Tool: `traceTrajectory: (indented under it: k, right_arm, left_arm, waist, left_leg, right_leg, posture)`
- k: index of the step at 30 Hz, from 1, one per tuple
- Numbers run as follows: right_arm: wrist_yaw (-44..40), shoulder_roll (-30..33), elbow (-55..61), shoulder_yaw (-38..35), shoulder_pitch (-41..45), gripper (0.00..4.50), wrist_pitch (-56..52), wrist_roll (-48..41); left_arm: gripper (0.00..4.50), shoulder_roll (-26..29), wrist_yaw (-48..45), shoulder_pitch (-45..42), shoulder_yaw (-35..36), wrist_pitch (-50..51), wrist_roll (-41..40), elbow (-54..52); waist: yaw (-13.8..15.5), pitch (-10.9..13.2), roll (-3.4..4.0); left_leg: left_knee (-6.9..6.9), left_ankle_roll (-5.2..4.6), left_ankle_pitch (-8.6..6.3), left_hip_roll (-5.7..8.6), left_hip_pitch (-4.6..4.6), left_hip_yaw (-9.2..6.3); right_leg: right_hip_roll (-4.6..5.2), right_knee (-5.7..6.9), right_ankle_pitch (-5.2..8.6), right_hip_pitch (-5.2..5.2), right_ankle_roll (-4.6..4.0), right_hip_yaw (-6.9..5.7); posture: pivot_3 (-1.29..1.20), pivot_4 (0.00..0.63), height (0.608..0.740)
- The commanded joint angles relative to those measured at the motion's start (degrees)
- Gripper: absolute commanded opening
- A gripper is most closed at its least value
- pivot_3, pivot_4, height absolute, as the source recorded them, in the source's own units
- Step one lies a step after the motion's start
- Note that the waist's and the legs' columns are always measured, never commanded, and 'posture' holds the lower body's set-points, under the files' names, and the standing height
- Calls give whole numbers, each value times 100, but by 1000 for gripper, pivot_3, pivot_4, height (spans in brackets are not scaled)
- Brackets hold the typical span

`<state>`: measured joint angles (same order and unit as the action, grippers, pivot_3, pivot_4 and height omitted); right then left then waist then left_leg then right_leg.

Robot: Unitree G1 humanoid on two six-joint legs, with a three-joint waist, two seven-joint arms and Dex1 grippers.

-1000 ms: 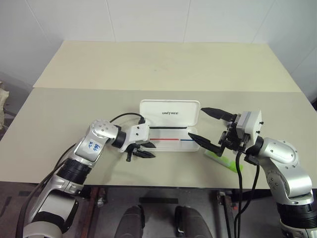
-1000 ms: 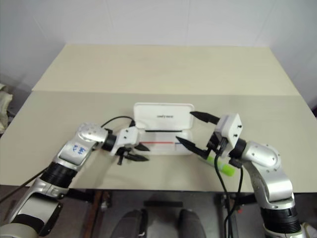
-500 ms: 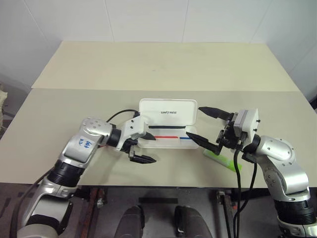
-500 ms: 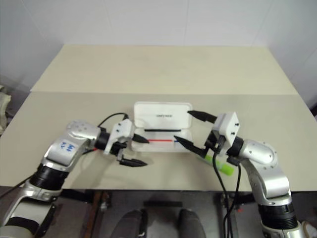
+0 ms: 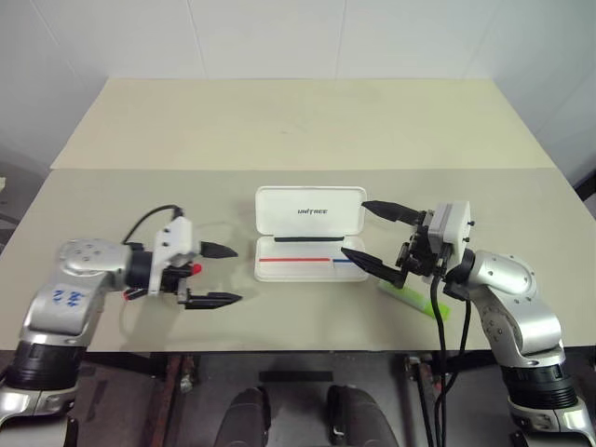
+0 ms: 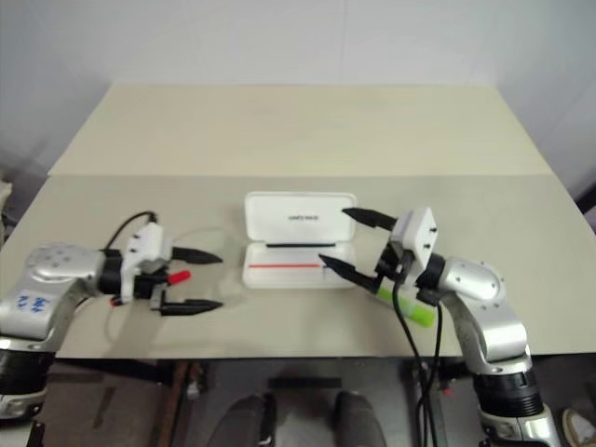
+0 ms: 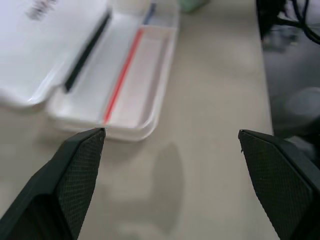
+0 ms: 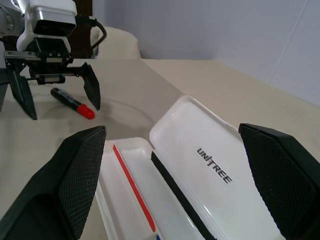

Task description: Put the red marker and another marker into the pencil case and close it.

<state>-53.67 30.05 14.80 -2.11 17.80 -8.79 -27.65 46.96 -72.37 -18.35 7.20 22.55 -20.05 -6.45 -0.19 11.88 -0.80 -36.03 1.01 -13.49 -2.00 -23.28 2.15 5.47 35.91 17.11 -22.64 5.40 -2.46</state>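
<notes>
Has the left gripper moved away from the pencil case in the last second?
Yes. The left gripper was at the pencil case's left end; now it hangs open well left of it, above the red marker.

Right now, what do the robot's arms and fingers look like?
Both arms are shiny silver metal with rounded joints and black bands. The left arm has blue scribbles on its round joint. Each ends in a white boxy wrist block with two pointy black fingers that have a bumpy texture. Black cables loop along both arms.
</notes>
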Motion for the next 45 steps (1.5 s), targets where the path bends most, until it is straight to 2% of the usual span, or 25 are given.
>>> traceTrajectory:
  k: [1, 9, 18, 22, 35, 41, 44, 45]
  right_arm:
    - [-94, -46, 26, 28, 106, 4500, 96, -73]
    - [-164, -117, -91, 109, 184, 4500, 121, -71]
    - [-189, -136, -133, 107, 238, 4500, 116, -60]
    - [-179, -128, -109, 90, 218, 4500, 109, -60]
    - [-85, -45, 59, -4, 152, 4500, 37, -65]
    - [-63, 17, 188, -25, 97, 4500, -24, -114]
    - [-394, 272, 462, -6, -23, 4500, -269, -419]
    - [-515, 374, 573, 14, -70, 4500, -385, -553]
  left_arm:
    - [4470, 150, 15, 181, 649, -243, -358, 63]
    - [4470, 595, -78, 787, 1391, -932, -276, 833]
    - [4470, 1005, -384, 1100, 1350, -1646, -97, 1792]
    - [4470, 1013, -378, 1067, 1311, -1797, -60, 1996]
    - [4470, 767, -240, 198, 573, -2797, 569, 3747]
    - [4470, 568, -165, -9, 378, -2779, 613, 4066]
    - [3877, 514, -193, -31, 315, -2754, 597, 4123]
    - [3538, 504, -195, -30, 302, -2771, 602, 4138]
  waist:
    - [11, 0, -1]
    - [-25, 0, -2]
    - [0, 0, -2]
    - [-7, -1, -3]
    - [-3, -3, -6]
    - [-7, -3, -7]
    - [0, -4, -7]
    - [2, -5, -9]
  left_leg:
    - [-1, 0, 0, -1, 0, 0]
    - [10, 0, -3, -9, 0, 5]
    - [16, 19, -14, -35, -2, 12]
    - [17, 22, -16, -40, -2, 12]
    - [17, 28, -19, -52, -2, 24]
    - [13, 28, -19, -53, -1, 27]
    - [12, 28, -19, -53, -2, 27]
    - [12, 28, -19, -54, -1, 27]
  right_leg:
    - [2, 0, 0, 0, 0, 0]
    - [14, -4, 1, -5, -3, 5]
    - [10, -5, 12, -16, -23, -1]
    - [14, -7, 12, -17, -25, 0]
    - [-14, -1, 13, -23, -32, -2]
    - [-26, 5, 13, -24, -31, 0]
    - [-28, 6, 13, -24, -30, 0]
    - [-28, 5, 13, -24, -30, 0]
  posture:
    - [0, 150, 740]
    - [0, 150, 740]
    - [0, 150, 740]
    - [0, 150, 740]
    - [0, 150, 740]
    - [0, 150, 740]
    - [0, 150, 740]
    - [0, 150, 740]
